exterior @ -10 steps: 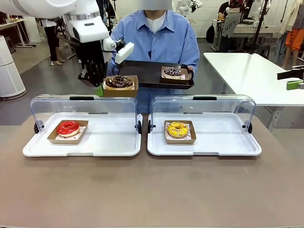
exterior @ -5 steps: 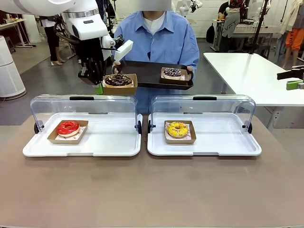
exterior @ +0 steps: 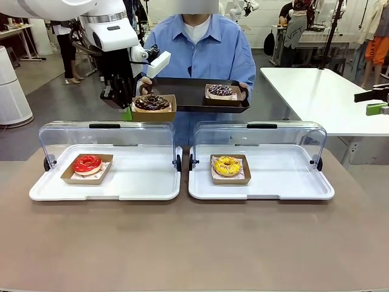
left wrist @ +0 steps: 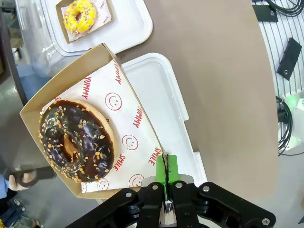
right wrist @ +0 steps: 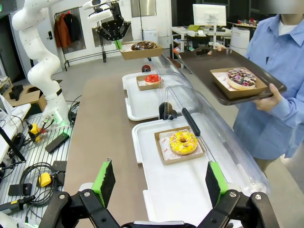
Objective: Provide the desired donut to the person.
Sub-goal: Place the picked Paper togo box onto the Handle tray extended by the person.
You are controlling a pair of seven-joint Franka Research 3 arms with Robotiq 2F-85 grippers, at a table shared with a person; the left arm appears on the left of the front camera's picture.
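While the right end effector (right wrist: pixel 156 185) is held spread and empty over the near white tray with the yellow sprinkled donut (right wrist: pixel 183 142), the delivery step is carried by the left end effector (left wrist: pixel 166 183), pinched on the rim of the brown cardboard tray (exterior: pixel 153 112) bearing the chocolate-glazed donut (exterior: pixel 152 102). Just beyond it, the black serving tray (exterior: pixel 188 94) is held out by the person (exterior: pixel 209 52). Next, the box should be eased onto the tray's bare part and released.

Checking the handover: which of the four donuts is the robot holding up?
The chocolate donut with nut bits, in its cardboard box pinched by the left gripper beside the person's tray. The others sit on trays.
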